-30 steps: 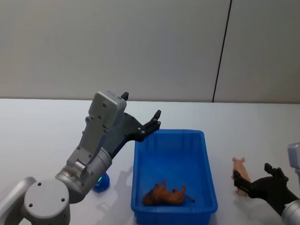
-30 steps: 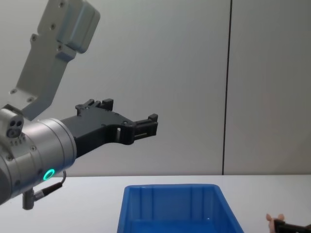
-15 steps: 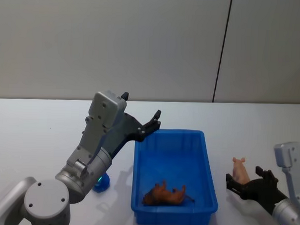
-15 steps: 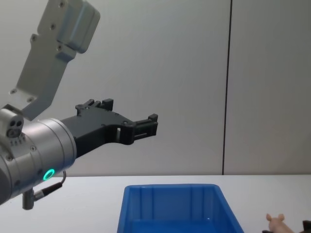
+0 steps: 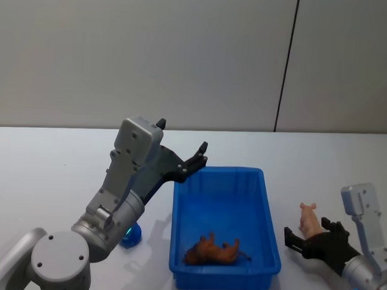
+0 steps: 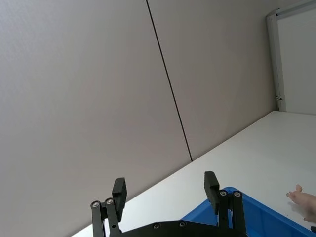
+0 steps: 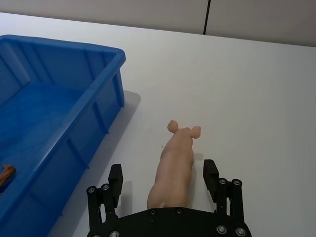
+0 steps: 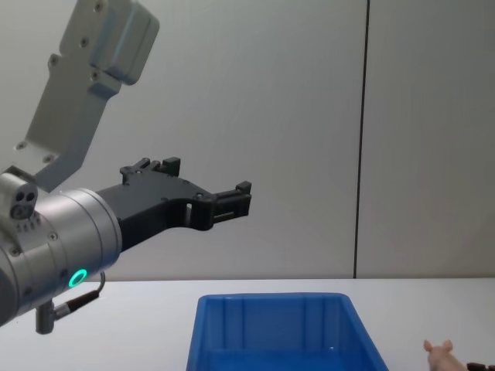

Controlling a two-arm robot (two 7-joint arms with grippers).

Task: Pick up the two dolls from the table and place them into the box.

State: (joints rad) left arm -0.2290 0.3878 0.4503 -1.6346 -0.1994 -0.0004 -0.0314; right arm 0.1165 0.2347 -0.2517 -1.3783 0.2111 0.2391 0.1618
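The right claw (image 7: 163, 169) is spread around the pink doll (image 7: 177, 158) on the table (image 5: 53, 159) beside the box (image 5: 268, 217), for gripping. The left claw (image 5: 182, 136) is raised, apart; the blue doll (image 5: 132, 235) seems half-hidden below.

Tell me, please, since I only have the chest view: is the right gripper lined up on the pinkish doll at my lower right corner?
Observer: Yes: the right gripper is open, with the pinkish doll lying on the table between its fingers, gaps on both sides.
Operator: Thanks, and where is the blue doll?
Observer: The blue doll sits on the table left of the box, half hidden behind the arm of the raised left gripper.
Operator: Is the box empty?
Observer: No, a brown toy animal lies by its near wall.
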